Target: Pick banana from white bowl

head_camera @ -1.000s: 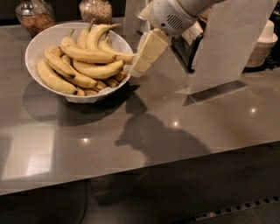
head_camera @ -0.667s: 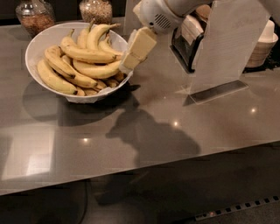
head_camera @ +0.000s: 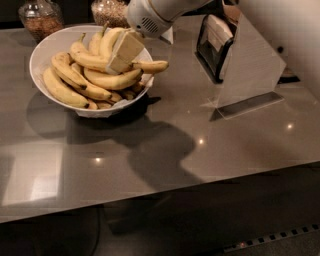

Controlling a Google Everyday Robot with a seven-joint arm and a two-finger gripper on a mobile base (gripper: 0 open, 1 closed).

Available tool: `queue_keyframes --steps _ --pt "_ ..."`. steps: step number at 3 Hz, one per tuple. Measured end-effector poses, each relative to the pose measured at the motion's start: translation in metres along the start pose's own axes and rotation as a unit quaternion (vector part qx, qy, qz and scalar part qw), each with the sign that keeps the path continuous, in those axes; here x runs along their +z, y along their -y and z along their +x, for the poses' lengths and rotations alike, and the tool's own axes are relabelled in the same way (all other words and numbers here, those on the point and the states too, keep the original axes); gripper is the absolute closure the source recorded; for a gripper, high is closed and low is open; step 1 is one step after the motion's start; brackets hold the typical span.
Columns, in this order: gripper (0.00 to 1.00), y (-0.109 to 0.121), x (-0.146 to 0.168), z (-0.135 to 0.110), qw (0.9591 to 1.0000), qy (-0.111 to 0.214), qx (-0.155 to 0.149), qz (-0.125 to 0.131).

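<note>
The white bowl (head_camera: 41, 52) stands at the back left of the grey counter, full of several yellow bananas (head_camera: 87, 87). One banana (head_camera: 150, 66) lies across the top of the pile and sticks out over the bowl's right rim. My gripper (head_camera: 116, 62) reaches down from the top of the view over the right half of the bowl. Its cream tip rests on or just above the top bananas, and I cannot tell whether it holds one. The white wrist (head_camera: 150, 17) is above the bowl's far rim.
Two glass jars of brown grains (head_camera: 42, 17) (head_camera: 110, 10) stand behind the bowl. A black napkin holder (head_camera: 214, 47) and a white slanted panel (head_camera: 255, 60) stand to the right. The grey counter (head_camera: 175, 145) stretches toward the front edge.
My gripper has moved left, from the bowl's right rim to over the banana pile inside the bowl. The view has not come closer to the bowl.
</note>
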State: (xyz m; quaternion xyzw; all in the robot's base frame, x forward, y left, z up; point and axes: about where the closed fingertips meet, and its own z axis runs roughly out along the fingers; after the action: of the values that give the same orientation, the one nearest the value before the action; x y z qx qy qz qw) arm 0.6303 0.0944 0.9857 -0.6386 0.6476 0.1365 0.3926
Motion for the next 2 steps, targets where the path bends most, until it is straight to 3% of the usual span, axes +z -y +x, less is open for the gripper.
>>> queue_keyframes --steps 2 --pt "0.47 -0.005 0.038 -0.011 0.9995 0.018 0.009 -0.025"
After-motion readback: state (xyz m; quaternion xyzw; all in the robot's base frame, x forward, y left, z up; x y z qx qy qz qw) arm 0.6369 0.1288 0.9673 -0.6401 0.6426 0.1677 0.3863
